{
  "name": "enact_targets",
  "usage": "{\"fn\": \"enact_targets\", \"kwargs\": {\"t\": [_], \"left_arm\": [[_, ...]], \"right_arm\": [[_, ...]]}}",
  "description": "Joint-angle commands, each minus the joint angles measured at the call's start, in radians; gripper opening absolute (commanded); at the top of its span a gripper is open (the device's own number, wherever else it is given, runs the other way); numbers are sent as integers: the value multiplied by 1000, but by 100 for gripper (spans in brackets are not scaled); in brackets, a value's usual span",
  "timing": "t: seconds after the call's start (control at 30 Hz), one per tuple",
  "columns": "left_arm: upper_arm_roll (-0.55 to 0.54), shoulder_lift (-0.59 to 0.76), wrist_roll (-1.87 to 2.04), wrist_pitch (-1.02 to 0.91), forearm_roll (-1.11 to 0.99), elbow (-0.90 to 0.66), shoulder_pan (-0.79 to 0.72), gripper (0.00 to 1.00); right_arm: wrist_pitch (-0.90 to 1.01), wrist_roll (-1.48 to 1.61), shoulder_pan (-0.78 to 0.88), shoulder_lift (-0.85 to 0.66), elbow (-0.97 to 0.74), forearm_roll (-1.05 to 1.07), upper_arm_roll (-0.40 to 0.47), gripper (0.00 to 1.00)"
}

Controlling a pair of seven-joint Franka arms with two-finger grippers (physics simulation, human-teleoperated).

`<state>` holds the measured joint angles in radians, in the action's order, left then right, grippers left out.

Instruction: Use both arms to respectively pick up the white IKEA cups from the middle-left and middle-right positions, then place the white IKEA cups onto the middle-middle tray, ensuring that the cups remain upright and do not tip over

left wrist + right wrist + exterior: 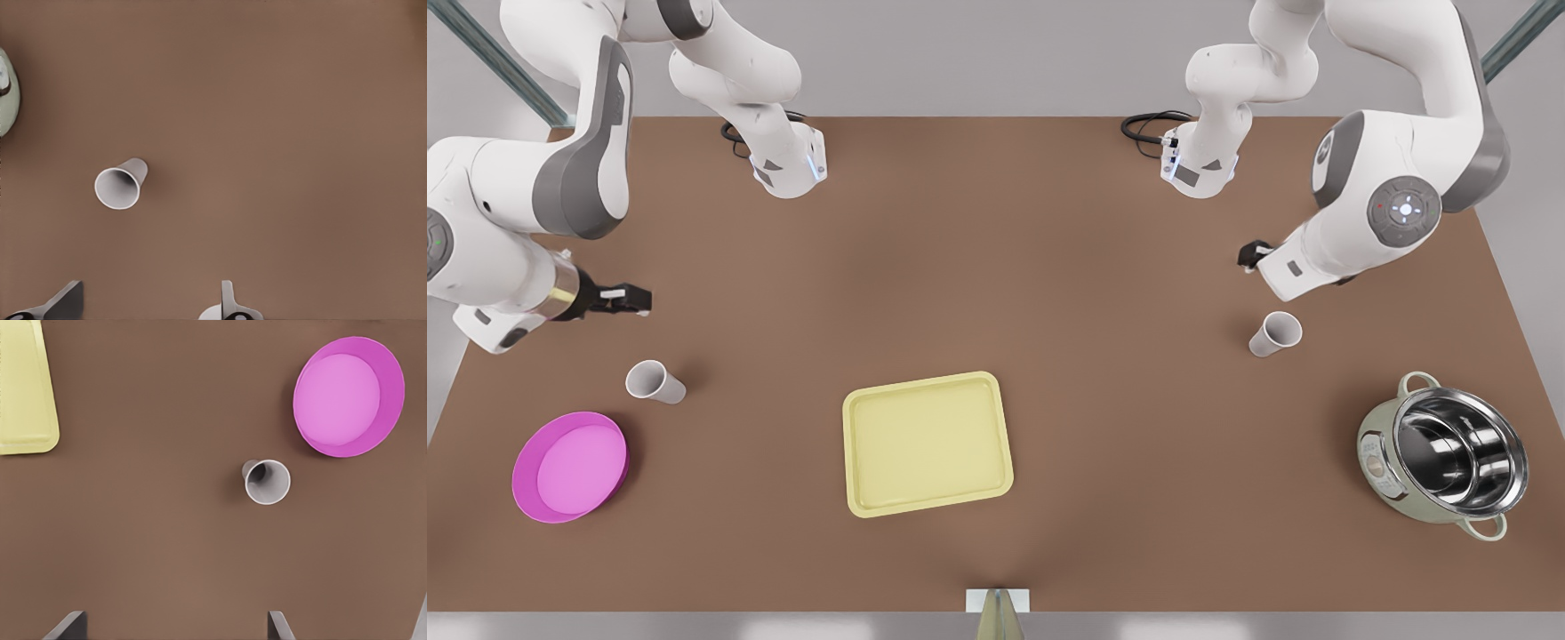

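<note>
Both grippers' jaws gape wide, empty, above the cups.

Upright white cups flanking yellow tray

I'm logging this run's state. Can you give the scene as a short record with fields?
left gripper: open, above the white cup near the steel-lined pale green pot
right gripper: open, above the white cup near the round magenta dish
flat pale yellow tray: mid-table, nothing on it
cups: upright on the brown table
</note>
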<state>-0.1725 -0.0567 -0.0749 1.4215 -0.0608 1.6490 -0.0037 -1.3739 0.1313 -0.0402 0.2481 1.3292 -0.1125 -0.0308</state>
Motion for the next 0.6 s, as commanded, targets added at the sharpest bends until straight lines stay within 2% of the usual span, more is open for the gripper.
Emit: {"fn": "enact_targets", "kwargs": {"t": [0.0, 0.07, 0.2, 0.33, 0.43, 0.47, 0.57], "left_arm": [[-1, 0, -45, 109, -1, 0, 57, 100], [-1, -22, -45, 111, -1, 0, 60, 100], [8, -193, -95, 359, -2, 2, 203, 100], [152, -190, -126, 603, 1, 242, 198, 100], [180, -164, -184, 666, 1, 368, 208, 100], [200, -153, -187, 744, 1, 436, 208, 100], [203, -150, -186, 813, 1, 511, 208, 100]], "right_arm": [[-76, 82, -3, -1, 2, 10, 2, 100], [-47, 80, 8, -1, 5, -6, 0, 100], [-42, 106, -6, 77, 4, -9, 5, 100], [-102, 108, -75, 163, -1, -6, 12, 100], [-134, 108, -112, 209, 2, -10, 12, 100], [-159, 110, -135, 229, 5, -4, 12, 100], [-214, 111, -172, 283, 7, 0, 11, 100]]}}
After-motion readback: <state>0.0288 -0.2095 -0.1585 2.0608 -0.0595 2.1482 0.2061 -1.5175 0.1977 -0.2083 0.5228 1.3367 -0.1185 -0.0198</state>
